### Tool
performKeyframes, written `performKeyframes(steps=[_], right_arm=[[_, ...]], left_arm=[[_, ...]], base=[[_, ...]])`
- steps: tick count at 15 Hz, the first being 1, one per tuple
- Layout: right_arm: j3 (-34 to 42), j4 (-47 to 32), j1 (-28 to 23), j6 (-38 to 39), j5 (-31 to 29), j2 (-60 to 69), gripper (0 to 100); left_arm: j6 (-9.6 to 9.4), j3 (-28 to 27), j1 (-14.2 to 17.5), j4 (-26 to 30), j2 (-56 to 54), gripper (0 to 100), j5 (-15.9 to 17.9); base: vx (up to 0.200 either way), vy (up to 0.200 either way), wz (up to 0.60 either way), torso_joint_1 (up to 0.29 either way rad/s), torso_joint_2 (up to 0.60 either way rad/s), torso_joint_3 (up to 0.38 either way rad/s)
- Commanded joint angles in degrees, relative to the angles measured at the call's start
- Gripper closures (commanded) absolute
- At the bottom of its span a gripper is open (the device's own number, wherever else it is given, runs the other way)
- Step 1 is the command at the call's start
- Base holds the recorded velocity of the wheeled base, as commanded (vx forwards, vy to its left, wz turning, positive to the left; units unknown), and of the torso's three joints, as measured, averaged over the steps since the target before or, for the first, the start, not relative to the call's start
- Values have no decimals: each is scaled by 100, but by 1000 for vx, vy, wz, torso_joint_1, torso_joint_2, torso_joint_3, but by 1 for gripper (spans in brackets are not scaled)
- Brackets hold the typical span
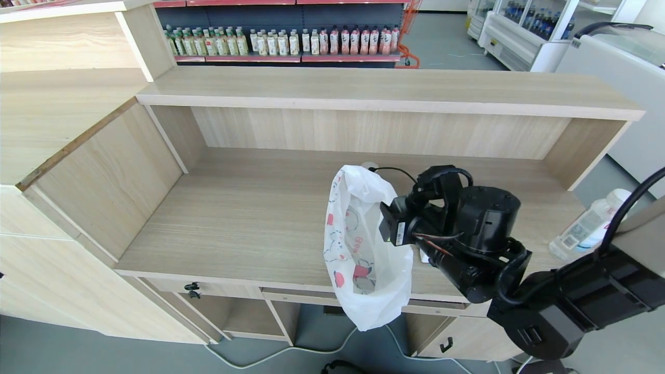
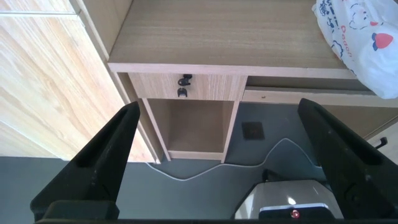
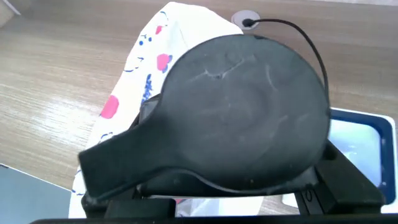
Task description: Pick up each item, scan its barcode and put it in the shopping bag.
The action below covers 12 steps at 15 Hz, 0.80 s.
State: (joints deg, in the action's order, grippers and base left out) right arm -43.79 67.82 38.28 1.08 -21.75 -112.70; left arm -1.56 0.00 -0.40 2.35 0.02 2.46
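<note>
A white shopping bag (image 1: 363, 249) with red and blue cartoon prints hangs open at the counter's front edge; it also shows as the bag (image 2: 364, 43) and the bag (image 3: 143, 87). My right gripper (image 1: 388, 222) is at the bag's right side, close to its mouth. In the right wrist view a dark round object (image 3: 236, 106) sits close to the camera and hides what lies behind it. A pale labelled bottle (image 1: 587, 226) lies at the counter's right end. My left gripper (image 2: 219, 109) hangs open and empty out past the counter front, over the floor.
A black cable (image 1: 397, 170) runs from a grommet (image 1: 369, 165) on the wooden counter (image 1: 249, 218) to behind my right arm. A white, blue-edged flat thing (image 3: 364, 146) lies beside the bag. A raised ledge (image 1: 384, 91) backs the counter. Open cubbies (image 2: 193, 127) stand underneath.
</note>
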Motion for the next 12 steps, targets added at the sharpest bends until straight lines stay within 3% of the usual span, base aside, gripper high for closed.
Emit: performKeyframes(steps=[1, 4, 7, 12], right_arm=[[107, 417, -5, 6, 109, -481, 100], [617, 1339, -5, -21, 338, -806, 100], [995, 1630, -13, -47, 566, -1008, 100], [951, 1805, -13, -47, 610, -1395, 100]], left_arm=[[-2, 0, -4, 2, -2, 0, 0], [-2, 0, -4, 2, -2, 0, 0], [-2, 0, -4, -7, -2, 0, 0], [-2, 0, -4, 2, -2, 0, 0]], base=[[0, 0, 0, 0, 0, 0], [0, 0, 0, 0, 0, 0], [0, 0, 0, 0, 0, 0], [0, 0, 0, 0, 0, 0]])
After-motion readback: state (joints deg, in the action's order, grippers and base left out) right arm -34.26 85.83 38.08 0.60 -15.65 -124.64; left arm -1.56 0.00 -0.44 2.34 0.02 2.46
